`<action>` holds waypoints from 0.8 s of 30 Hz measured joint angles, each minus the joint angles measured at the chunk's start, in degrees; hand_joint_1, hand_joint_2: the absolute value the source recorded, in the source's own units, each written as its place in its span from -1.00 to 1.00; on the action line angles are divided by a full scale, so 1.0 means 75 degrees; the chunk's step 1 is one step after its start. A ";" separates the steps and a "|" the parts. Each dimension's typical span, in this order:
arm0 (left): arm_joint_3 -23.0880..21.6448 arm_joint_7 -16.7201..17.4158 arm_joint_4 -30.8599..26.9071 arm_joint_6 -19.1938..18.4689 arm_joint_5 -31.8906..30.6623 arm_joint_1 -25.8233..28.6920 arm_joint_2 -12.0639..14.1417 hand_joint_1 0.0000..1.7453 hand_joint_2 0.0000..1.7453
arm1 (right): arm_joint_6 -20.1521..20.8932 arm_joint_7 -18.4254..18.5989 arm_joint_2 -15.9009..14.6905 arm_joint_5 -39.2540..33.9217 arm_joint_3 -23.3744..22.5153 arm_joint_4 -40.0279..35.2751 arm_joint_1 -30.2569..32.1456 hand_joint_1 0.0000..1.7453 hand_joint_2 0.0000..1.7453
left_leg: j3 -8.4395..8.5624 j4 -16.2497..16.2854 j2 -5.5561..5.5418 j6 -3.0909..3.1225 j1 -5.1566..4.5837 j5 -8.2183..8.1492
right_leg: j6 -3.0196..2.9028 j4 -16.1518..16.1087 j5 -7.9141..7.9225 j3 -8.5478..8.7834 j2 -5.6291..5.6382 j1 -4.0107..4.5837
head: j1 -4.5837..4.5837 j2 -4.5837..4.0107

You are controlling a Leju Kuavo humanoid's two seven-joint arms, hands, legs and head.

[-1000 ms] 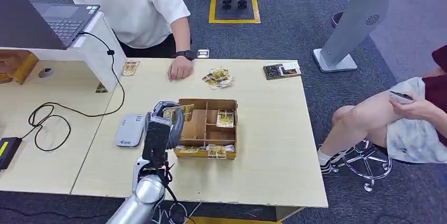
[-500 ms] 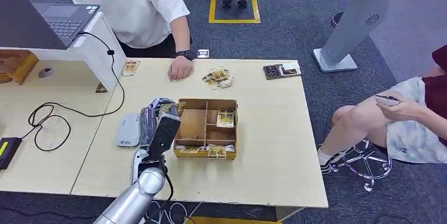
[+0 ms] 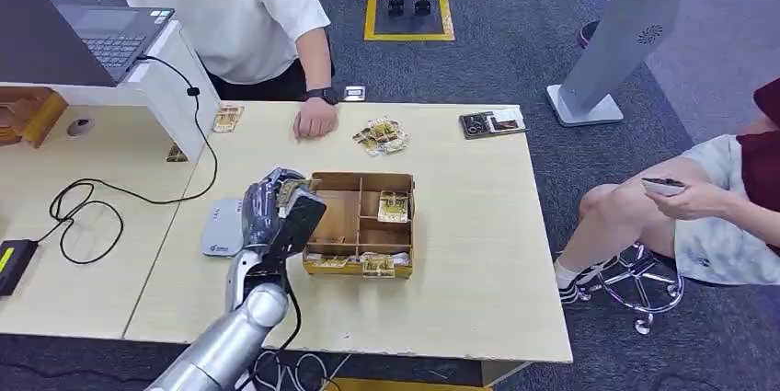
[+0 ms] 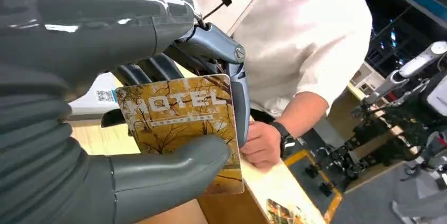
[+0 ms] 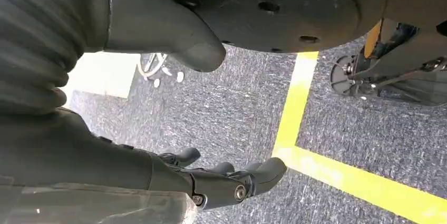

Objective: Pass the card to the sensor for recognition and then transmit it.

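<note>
One yellow card (image 4: 182, 124) with bare brown trees and the white word "HOTEL" is pinched by the left hand (image 3: 276, 212) at centre-left of the head view, to the right of one white flat sensor box (image 3: 223, 227) on the pale wooden desk (image 3: 478, 253). One brown cardboard divided tray (image 3: 361, 223) lies beside. The right hand (image 5: 221, 182) has its fingers apart, holding nothing, above the floor.
</note>
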 joint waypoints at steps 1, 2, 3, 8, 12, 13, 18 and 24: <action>0.0000 0.0006 0.0068 0.0000 -0.0012 -0.0031 0.0006 1.00 1.00 | 0.0000 0.0000 -0.0003 0.0003 0.0000 0.0000 0.0000 -1.00 1.00 | -0.0001 0.0000 0.0000 0.0000 0.0000 0.0000 | 0.0000 0.0000 0.0000 0.0000 0.0000 0.0000 | 0.0000 0.0000; 0.0003 0.0012 0.0120 0.0000 -0.0012 -0.0056 0.0015 1.00 1.00 | 0.0000 0.0000 -0.0009 0.0003 0.0000 -0.0003 0.0000 -1.00 1.00 | -0.0001 0.0000 0.0000 0.0000 0.0000 0.0000 | 0.0000 0.0000 0.0000 0.0000 0.0000 0.0000 | 0.0000 0.0000; 0.0006 0.0012 0.0175 0.0003 -0.0009 -0.0075 0.0026 1.00 1.00 | 0.0003 0.0003 -0.0009 0.0003 0.0000 -0.0003 0.0001 -1.00 1.00 | -0.0001 0.0000 0.0000 0.0000 0.0000 0.0000 | 0.0000 0.0000 0.0000 0.0000 0.0000 0.0000 | 0.0000 0.0000; 0.0143 -0.0230 0.0289 0.0006 0.0216 -0.0091 0.0035 1.00 1.00 | 0.0003 0.0015 -0.0012 0.0003 0.0000 -0.0006 0.0001 -1.00 1.00 | -0.0001 0.0000 0.0000 0.0000 0.0000 0.0000 | 0.0000 0.0000 0.0000 0.0000 0.0000 0.0000 | 0.0000 0.0000; 0.0277 -0.0446 0.0289 0.0006 0.0190 -0.0089 0.0023 1.00 1.00 | 0.0003 0.0015 -0.0012 -0.0003 0.0000 -0.0006 0.0001 -1.00 1.00 | -0.0002 0.0000 -0.0001 0.0000 0.0000 0.0000 | 0.0000 0.0000 0.0000 0.0000 -0.0001 0.0000 | -0.0003 0.0000; 0.0306 -0.0481 0.0289 0.0006 0.0134 -0.0083 0.0018 1.00 1.00 | 0.0000 0.0015 -0.0012 -0.0003 0.0000 -0.0009 0.0001 -1.00 1.00 | -0.0002 0.0000 -0.0001 0.0000 0.0000 0.0000 | 0.0000 0.0000 0.0000 0.0000 -0.0001 0.0000 | 0.0000 0.0000; 0.0568 -0.0647 0.0225 0.0006 -0.0017 -0.0055 -0.0026 1.00 1.00 | 0.0000 0.0015 -0.0012 -0.0003 0.0000 -0.0009 0.0002 -1.00 1.00 | -0.0002 0.0000 -0.0001 0.0000 0.0000 0.0000 | 0.0000 0.0000 0.0000 0.0000 -0.0001 0.0000 | -0.0003 0.0000; 0.0798 -0.0731 0.0036 0.0006 -0.0049 0.0012 -0.0087 1.00 1.00 | -0.0003 0.0015 -0.0012 -0.0003 0.0000 -0.0009 0.0003 -1.00 1.00 | -0.0002 0.0000 -0.0001 0.0000 0.0000 0.0000 | 0.0000 0.0000 0.0000 0.0000 -0.0001 0.0000 | 0.0000 0.0000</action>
